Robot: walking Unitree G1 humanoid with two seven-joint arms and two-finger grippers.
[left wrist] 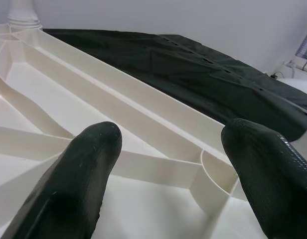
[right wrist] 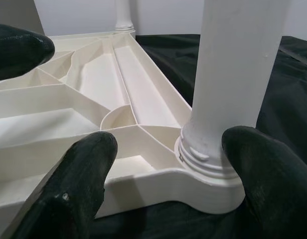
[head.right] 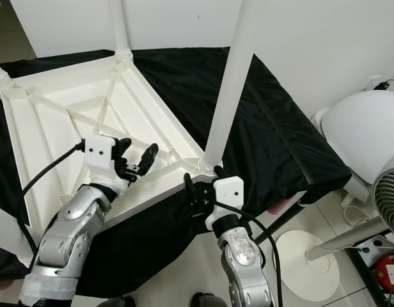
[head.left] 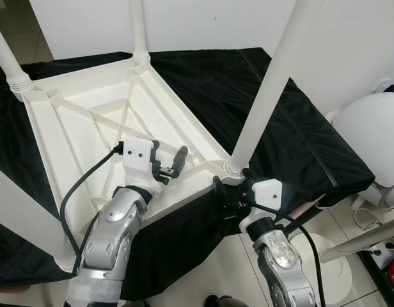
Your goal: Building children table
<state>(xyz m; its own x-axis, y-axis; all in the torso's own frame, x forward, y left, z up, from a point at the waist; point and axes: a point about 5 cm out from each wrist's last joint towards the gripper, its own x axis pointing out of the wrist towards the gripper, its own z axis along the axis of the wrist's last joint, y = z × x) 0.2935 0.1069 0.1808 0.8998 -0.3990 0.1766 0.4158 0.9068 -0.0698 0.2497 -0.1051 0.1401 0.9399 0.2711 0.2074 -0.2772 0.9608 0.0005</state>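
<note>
A white plastic children's table (head.left: 69,137) lies upside down on a black cloth (head.left: 293,134), ribbed underside up. White legs stand in its corners: two at the far side (head.left: 138,29), one tall leg (head.left: 267,83) at the near right corner, and one (head.left: 24,217) at the near left. My left gripper (head.left: 168,160) hovers open just over the ribs near the table's right rim, holding nothing. My right gripper (head.left: 232,185) is open at the near right corner; in the right wrist view its fingertips (right wrist: 88,169) flank the threaded leg base (right wrist: 208,159), which sits slightly beyond them.
The cloth-covered surface ends just behind my arms, with tiled floor (head.left: 203,268) below. A white rounded appliance (head.left: 370,128) and a round white stand base (head.left: 328,262) are at the right. A fan grille (head.right: 389,204) is at the right edge. A white wall is behind.
</note>
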